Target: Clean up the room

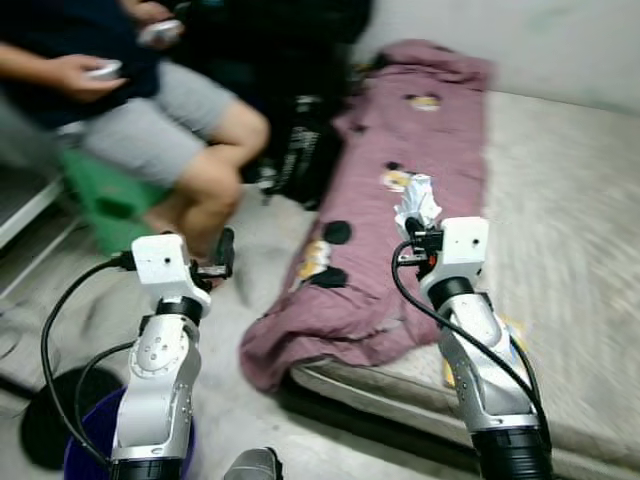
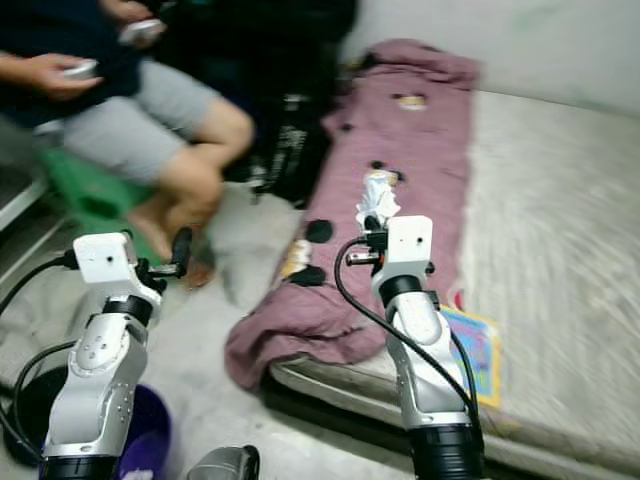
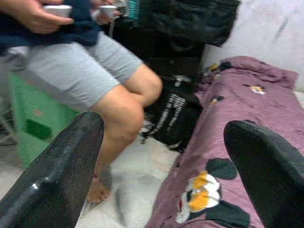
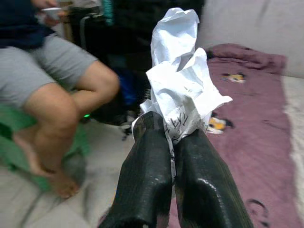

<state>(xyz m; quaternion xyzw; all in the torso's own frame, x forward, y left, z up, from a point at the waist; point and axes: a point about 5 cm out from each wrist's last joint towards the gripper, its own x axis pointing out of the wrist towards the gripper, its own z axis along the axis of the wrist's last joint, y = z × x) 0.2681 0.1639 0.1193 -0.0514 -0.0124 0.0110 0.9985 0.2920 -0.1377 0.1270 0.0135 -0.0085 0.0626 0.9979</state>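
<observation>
A crumpled white paper point(image 4: 178, 90) is pinched between the black fingers of my right gripper point(image 4: 172, 137), which is shut on it. In the eye views that paper point(image 1: 417, 203) sticks up above the right wrist, over the purple blanket point(image 1: 400, 190) on the mattress point(image 1: 560, 230). My left gripper point(image 3: 161, 156) is open with nothing between its fingers point(image 3: 61, 171); it is held up over the floor, left of the mattress point(image 1: 222, 255). A purple bin point(image 1: 95, 430) stands on the floor under my left arm.
A person point(image 1: 150, 110) in grey shorts sits on a green stool point(image 1: 100, 200) at the left, holding small controllers. Black bags point(image 1: 300, 140) stand against the wall beside the mattress. A colourful booklet point(image 2: 470, 345) lies on the mattress near its front edge.
</observation>
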